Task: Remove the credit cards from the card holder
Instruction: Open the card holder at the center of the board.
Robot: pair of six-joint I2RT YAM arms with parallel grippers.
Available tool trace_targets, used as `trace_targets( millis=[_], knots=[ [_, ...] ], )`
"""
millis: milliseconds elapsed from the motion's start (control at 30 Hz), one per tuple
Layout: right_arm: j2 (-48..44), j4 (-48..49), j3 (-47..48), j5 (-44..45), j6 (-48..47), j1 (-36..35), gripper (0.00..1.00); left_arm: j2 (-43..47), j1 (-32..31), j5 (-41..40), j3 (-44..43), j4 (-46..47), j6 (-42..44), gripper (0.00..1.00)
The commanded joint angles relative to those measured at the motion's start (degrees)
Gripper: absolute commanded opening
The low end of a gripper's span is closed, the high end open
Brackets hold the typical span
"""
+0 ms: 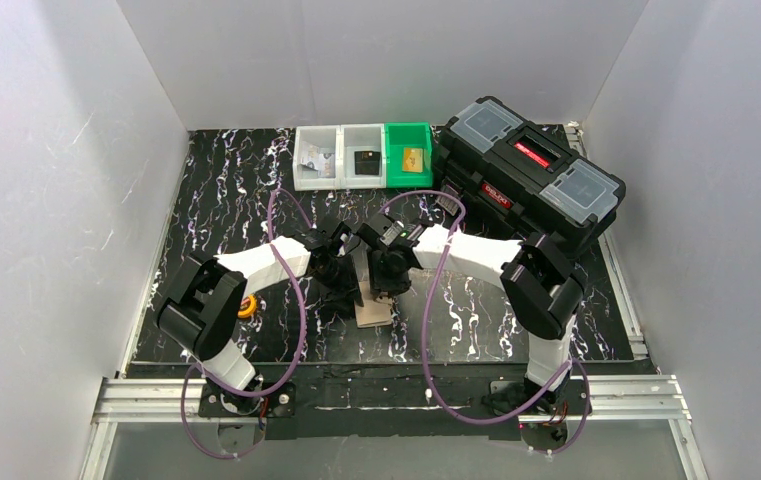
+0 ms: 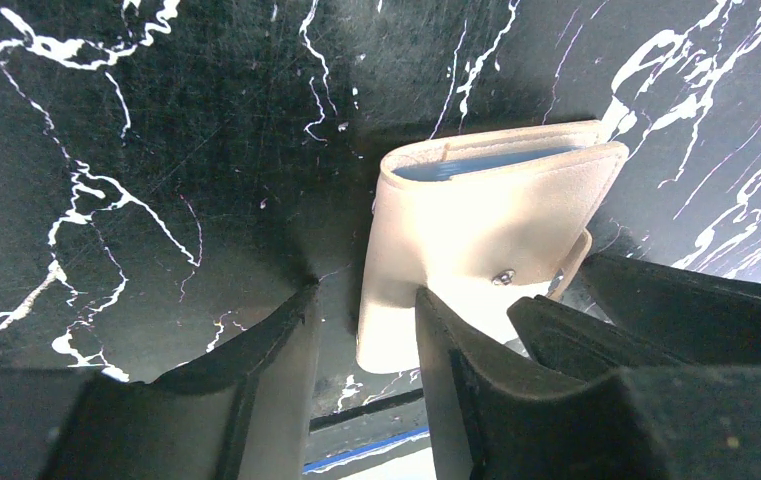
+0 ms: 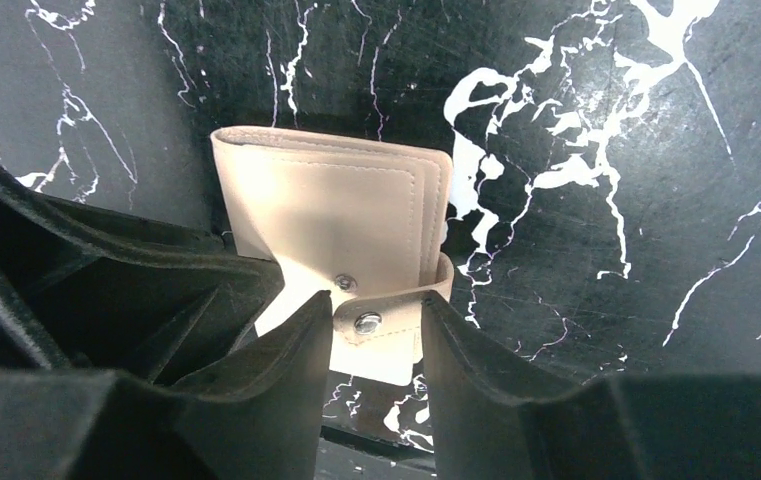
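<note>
Part open, my left gripper [image 2: 364, 300] sits astride the near corner of the holder [image 2: 476, 220] on the mat [image 1: 226, 200]. My right gripper [image 3: 376, 302], also apart, straddles its snap tab [image 3: 381, 325]. A blue card [image 2: 486, 162] edge shows inside.

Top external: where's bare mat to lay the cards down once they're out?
Open mat left-back, between the left wall and the bins; also near-right, between the card holder and the right arm. Crowded: centre, where the left arm joins it over the holder; toolbox fills right-back.
</note>
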State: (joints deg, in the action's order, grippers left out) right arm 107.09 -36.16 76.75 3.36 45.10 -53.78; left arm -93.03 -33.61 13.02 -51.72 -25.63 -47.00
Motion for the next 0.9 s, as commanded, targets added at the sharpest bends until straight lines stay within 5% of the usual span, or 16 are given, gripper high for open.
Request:
trace_targets(
  millis=[0, 300, 533, 867],
  knots=[
    [-1.06, -1.82, 0.25, 2.86, -0.30, -0.36, 0.42, -0.66, -0.32, -1.65, 0.89, -1.77, 0.42, 0.38],
    [-5.01, -1.35, -5.55, 4.83, 1.38, -0.07, 0.26, -0.53, -0.32, -1.94, 0.72, -2.31, 0.44, 0.37],
    [-7.58, -1.24, -7.53, 5.50, 1.92, 0.78, 0.01, 0.49, -0.32, -2.40, 0.26, -3.11, 1.47, 0.38],
    [-14.68, -2.99, -6.09, 4.84, 2.09, 0.80, 0.01, 6.17, -0.32, -6.79, -6.43, -10.95, 5.94, 0.55]
  ],
)
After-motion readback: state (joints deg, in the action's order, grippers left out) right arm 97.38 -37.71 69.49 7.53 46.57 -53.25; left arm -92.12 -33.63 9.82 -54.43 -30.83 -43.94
